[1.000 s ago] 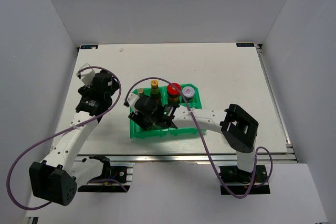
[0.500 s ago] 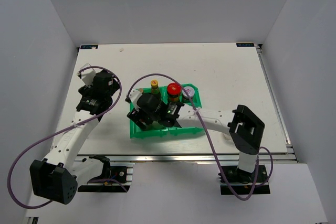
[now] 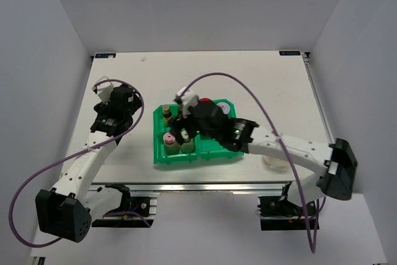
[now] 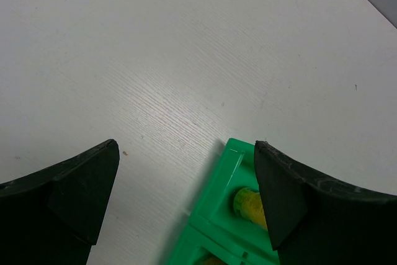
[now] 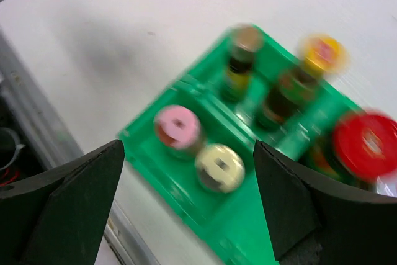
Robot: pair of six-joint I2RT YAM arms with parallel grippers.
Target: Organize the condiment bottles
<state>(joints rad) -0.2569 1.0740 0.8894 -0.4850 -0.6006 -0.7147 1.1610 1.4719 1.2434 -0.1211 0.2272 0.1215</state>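
The condiment bottles stand in a green tray (image 3: pixel 208 156). In the right wrist view a pink-capped bottle (image 5: pixel 178 130) and a cream yellow-capped one (image 5: pixel 218 167) share the near compartment. Two slim dark yellow-capped bottles (image 5: pixel 239 61) (image 5: pixel 296 85) stand behind them, and a red-lidded jar (image 5: pixel 366 144) is at the right. My right gripper (image 5: pixel 188 150) (image 3: pixel 183 127) hangs open above the tray (image 5: pixel 248 231), holding nothing. My left gripper (image 3: pixel 118 107) (image 4: pixel 185 147) is open over bare table left of the tray's corner (image 4: pixel 231 167), where one yellow label (image 4: pixel 247 202) shows.
A silver-lidded jar (image 3: pixel 224 109) sits in the tray's back right compartment. A pale round thing (image 3: pixel 275 162) lies on the table to the right of the tray, partly under my right arm. The table's near edge rail (image 3: pixel 217 185) runs just in front of the tray.
My right gripper has opened and risen out of the tray's front left compartment, moving right, which uncovers the pink-capped and cream bottles. The right arm has swung out to the right. The left arm is still.
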